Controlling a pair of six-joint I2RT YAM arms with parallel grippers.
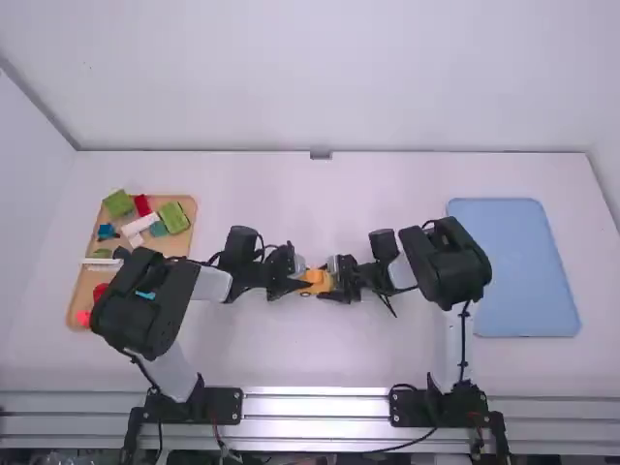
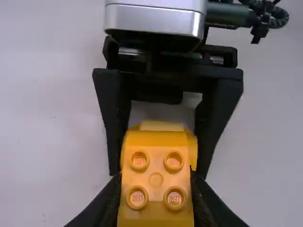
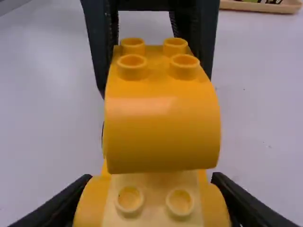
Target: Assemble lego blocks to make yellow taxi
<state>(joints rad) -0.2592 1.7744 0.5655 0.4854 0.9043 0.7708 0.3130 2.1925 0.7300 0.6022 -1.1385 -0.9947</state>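
Has a broad, smooth white tabletop (image 1: 291, 358), softly lit. Backs onto a plain white wall (image 1: 320, 77), with a small grey rectangular fitting (image 1: 321, 155) mid-edge and a pale side wall (image 1: 24, 155) at left. Ends nearest the camera in long silver metal rails (image 1: 315, 405).

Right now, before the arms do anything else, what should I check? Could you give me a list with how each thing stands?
1. Left gripper closed on the curved yellow block: ok.
2. Right gripper closed on the lower yellow piece: not yet; it is still closing.
3. Curved yellow block centred side to side over the lower yellow piece: ok, as the right wrist view shows.
4. The two pressed fully together: cannot tell; the studs under the curve are hidden.
5. Both grippers off the toy, free to move apart: not ok; the left has hold of a part.
6. Other blocks within the wooden tray, such as the green block: ok.
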